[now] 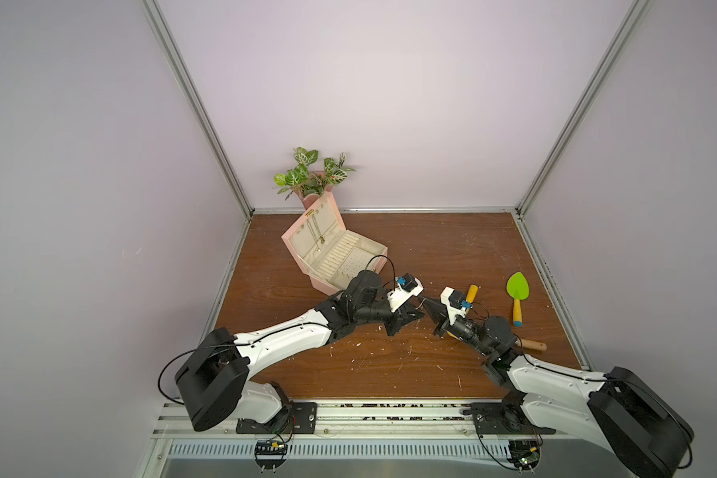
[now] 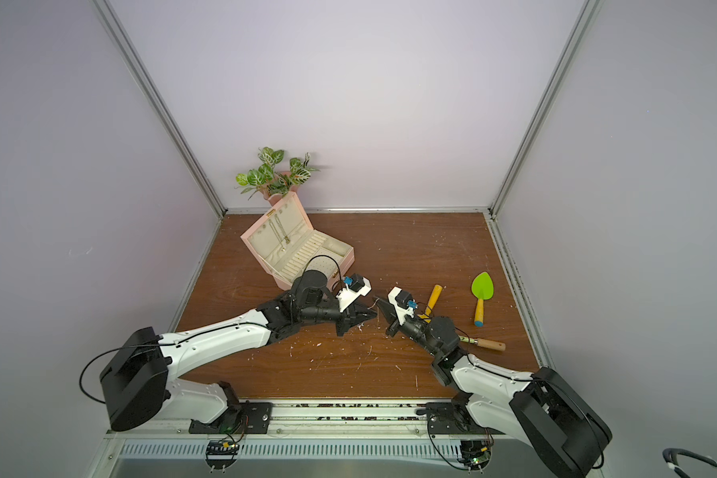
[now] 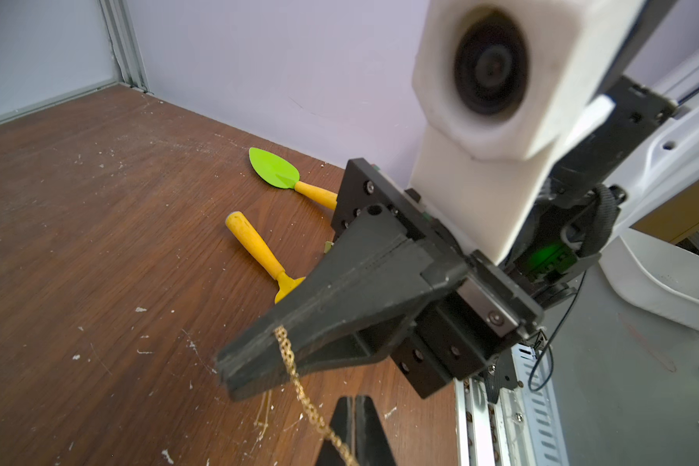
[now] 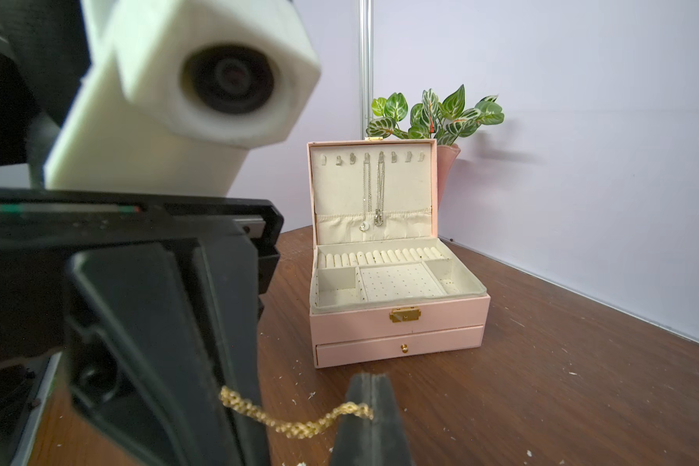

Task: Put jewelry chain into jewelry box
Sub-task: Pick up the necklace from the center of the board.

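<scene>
In both top views the 2 arms meet nose to nose over the wooden table [image 1: 390,372]. The left gripper [image 1: 419,313] and the right gripper [image 1: 426,303] almost touch at the tips. From up here the jewelry chain [image 2: 374,307] is only a pale thread between them, held up off the wood. The jewelry box [image 1: 317,284] stands open beyond the left arm, toward the back left corner and apart from the chain. A pink vase of leaves [image 1: 311,186] sits just behind its lid. On the robot's right lie a green trowel [image 1: 517,285], a yellow spatula [image 1: 471,294] partly under the right arm, and a wooden-handled tool [image 1: 532,344].

In the left wrist view the right gripper [image 3: 225,371] has its jaws pressed flat together, with the chain [image 3: 295,375] pinched in the seam a little back from the tips. The gold links slant down to the left gripper's fingers [image 3: 368,427]. These fingers stand very narrow, and the chain runs into the slit between them.

In the right wrist view the chain [image 4: 295,427] sags in a short loop from the left gripper [image 4: 235,423] to the tip of the right gripper [image 4: 370,379], each clamped on 1 end. Beyond them the box [image 4: 400,322] faces this way with its lid upright. There are 2 necklaces [image 4: 374,189] hanging inside the lid, and the drawer [image 4: 400,347] under the gold clasp [image 4: 404,314] is closed.
</scene>
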